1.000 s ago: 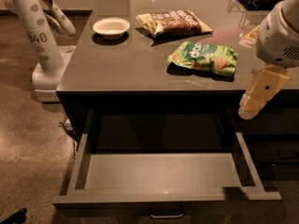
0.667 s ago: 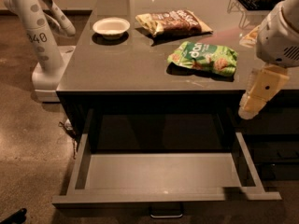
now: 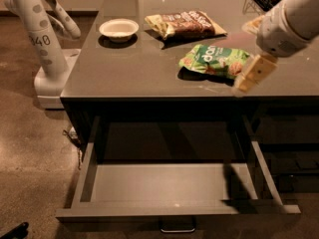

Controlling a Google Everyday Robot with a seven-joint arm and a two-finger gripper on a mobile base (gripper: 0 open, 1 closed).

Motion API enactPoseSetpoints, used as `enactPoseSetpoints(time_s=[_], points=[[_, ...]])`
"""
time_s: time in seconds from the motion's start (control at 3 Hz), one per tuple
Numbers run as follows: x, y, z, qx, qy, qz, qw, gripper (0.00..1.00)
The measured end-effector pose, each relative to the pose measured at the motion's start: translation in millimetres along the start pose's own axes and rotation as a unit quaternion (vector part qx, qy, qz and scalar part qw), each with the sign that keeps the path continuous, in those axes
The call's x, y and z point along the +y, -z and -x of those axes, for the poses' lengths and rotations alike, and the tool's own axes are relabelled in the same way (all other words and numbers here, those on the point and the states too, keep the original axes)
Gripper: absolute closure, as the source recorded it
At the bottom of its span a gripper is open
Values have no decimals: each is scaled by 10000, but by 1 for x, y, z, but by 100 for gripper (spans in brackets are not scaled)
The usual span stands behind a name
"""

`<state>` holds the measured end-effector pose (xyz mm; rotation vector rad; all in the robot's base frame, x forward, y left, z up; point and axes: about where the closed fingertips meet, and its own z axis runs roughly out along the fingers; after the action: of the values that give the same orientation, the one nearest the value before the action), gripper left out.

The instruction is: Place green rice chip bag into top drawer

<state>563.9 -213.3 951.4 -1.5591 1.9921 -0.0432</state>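
Camera view shows the green rice chip bag [image 3: 214, 59] lying flat on the grey counter [image 3: 124, 66], just in front of a brown snack bag [image 3: 187, 24]. The gripper [image 3: 249, 78] hangs just beside the bag's right edge; its fingers are apart. Below, the top drawer [image 3: 169, 182] stands pulled out.

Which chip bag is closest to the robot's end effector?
The crinkly bright green rice chip bag, right beside the cream-coloured end effector over the right front of the grey counter. The brown-and-cream snack bag lies farther back.
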Motion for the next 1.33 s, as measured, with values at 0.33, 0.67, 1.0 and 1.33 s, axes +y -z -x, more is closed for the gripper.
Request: enactPoseSetpoints(time_s=[0.33,0.67,1.0,1.33], points=[[-57,-51,4,-520,-182,-311,9980,0],[-82,-82,5,-598,-361,-393,9968,0],[-96,-111,2,-411,-553,-335,9971,13],[-97,-129,-3,-223,-709,-222,9970,36]])
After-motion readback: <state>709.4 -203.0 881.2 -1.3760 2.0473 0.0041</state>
